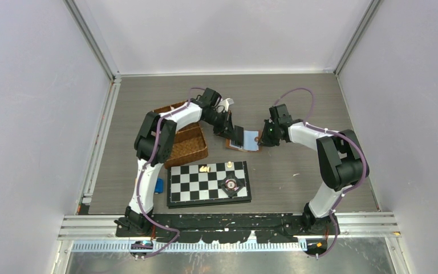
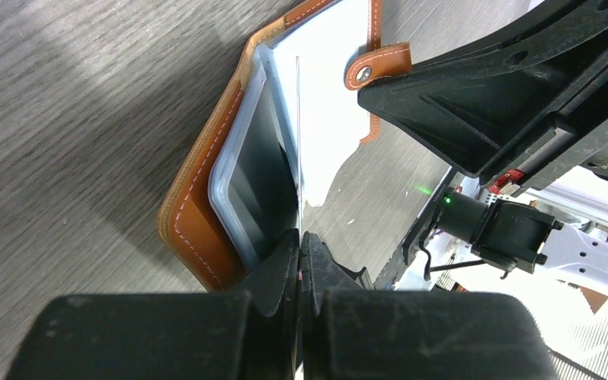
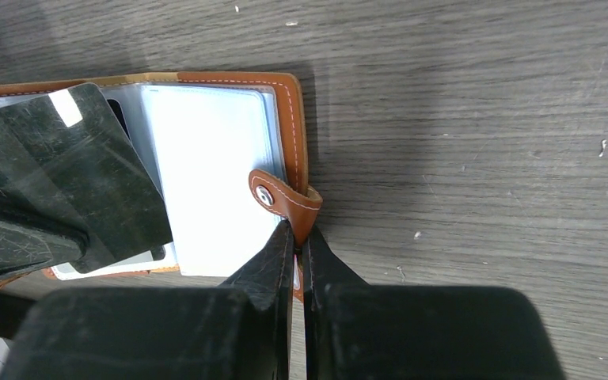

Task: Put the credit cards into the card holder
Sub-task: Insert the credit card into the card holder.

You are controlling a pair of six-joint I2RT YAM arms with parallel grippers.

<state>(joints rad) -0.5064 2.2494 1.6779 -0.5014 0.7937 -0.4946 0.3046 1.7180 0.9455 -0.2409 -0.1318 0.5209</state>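
left gripper (image 2: 301,252) is clenched on a thin credit card (image 2: 300,142) seen edge-on over the clear sleeves (image 2: 257,166) of the opened card holder (image 2: 198,218); whether it is in a sleeve cannot be told. right gripper (image 3: 297,241) is pinched shut on the holder's edge under the snap strap (image 3: 281,198). holder is laid flat mid-table between both grippers. bare table (image 1: 296,108) is seen far and right; wicker basket (image 1: 189,151) near on the left, partly hidden by the arm; chessboard (image 1: 205,185) with a few pieces nearer the bases
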